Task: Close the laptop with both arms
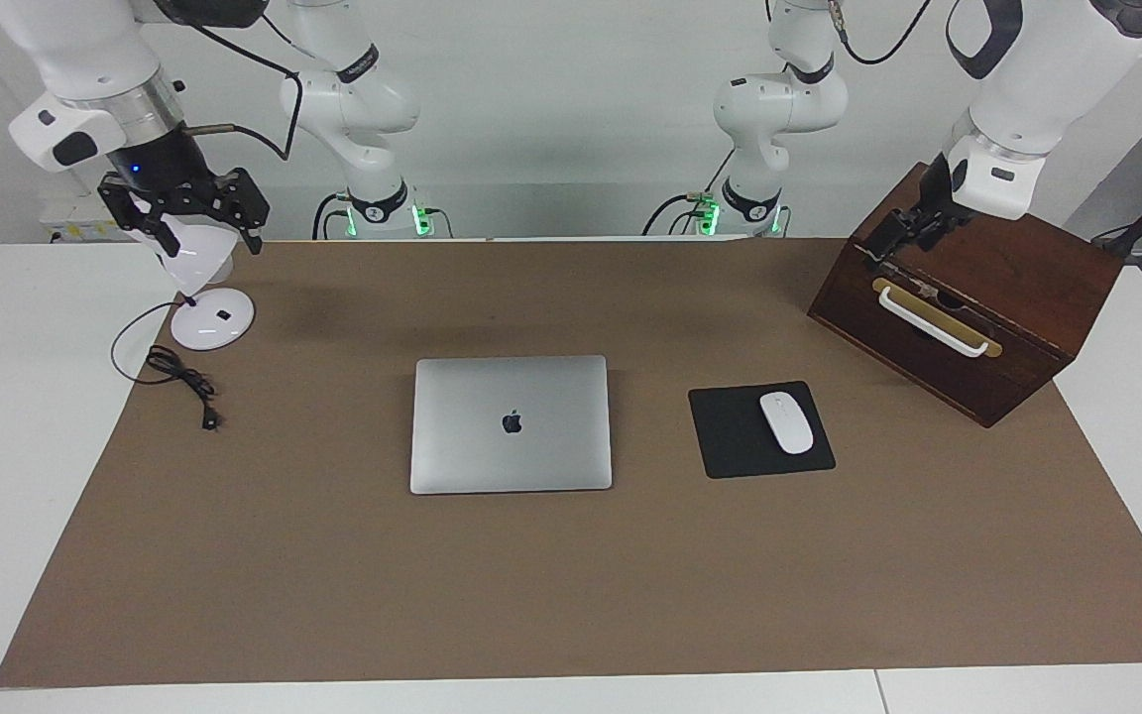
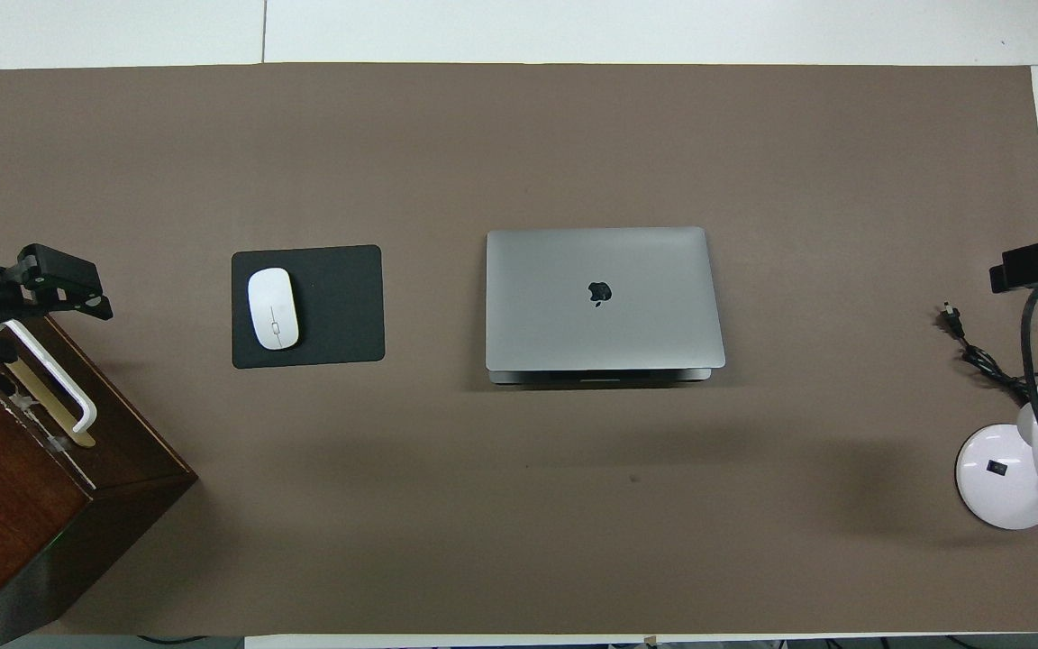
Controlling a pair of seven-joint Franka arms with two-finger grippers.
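Note:
The silver-grey laptop (image 1: 512, 423) (image 2: 603, 297) lies in the middle of the brown mat with its lid slightly ajar and the dark apple logo facing up. My left gripper (image 1: 886, 243) hangs over the top front edge of the wooden box, above its white handle. In the overhead view its black fingers (image 2: 64, 281) stand spread apart with nothing between them. My right gripper (image 1: 211, 241) is up in the air over the white lamp at the right arm's end of the table, jaws wide and empty. Neither gripper is over the laptop.
A black mouse pad (image 1: 730, 436) with a white mouse (image 1: 786, 422) lies beside the laptop toward the left arm's end. The dark wooden box (image 1: 1027, 297) stands at that end. A white lamp (image 1: 212, 319) and its black cable (image 1: 179, 377) sit at the right arm's end.

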